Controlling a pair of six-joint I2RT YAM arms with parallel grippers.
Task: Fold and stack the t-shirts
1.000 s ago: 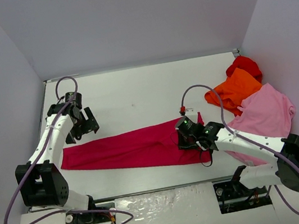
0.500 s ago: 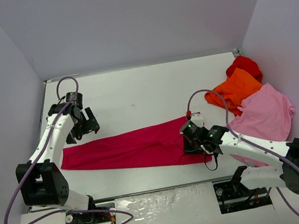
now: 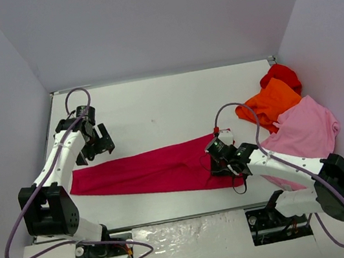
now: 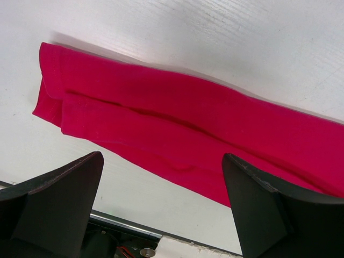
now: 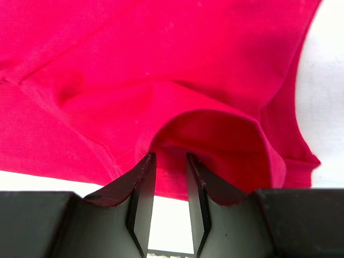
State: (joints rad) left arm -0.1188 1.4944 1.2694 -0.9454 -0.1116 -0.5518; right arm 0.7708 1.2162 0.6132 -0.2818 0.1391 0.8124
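Note:
A raspberry-red t-shirt (image 3: 146, 172) lies folded into a long narrow band across the near part of the table. My right gripper (image 3: 220, 160) sits at its right end. In the right wrist view the gripper (image 5: 171, 156) is slightly open over the shirt (image 5: 161, 70), with a hump of cloth bunched up at the fingertips. My left gripper (image 3: 97, 143) hovers open just beyond the band's left end. In the left wrist view its gripper (image 4: 161, 158) holds nothing, and the shirt (image 4: 177, 129) lies below it.
At the right side lie an orange shirt (image 3: 269, 104), a bright red one (image 3: 279, 74) behind it and a pale pink one (image 3: 306, 130) nearer. Grey walls enclose the white table (image 3: 155, 105); its near edge runs just below the folded band.
My right gripper shifted slightly toward the near right, and the cloth at the shirt's right end moved with it. The left arm stayed still.

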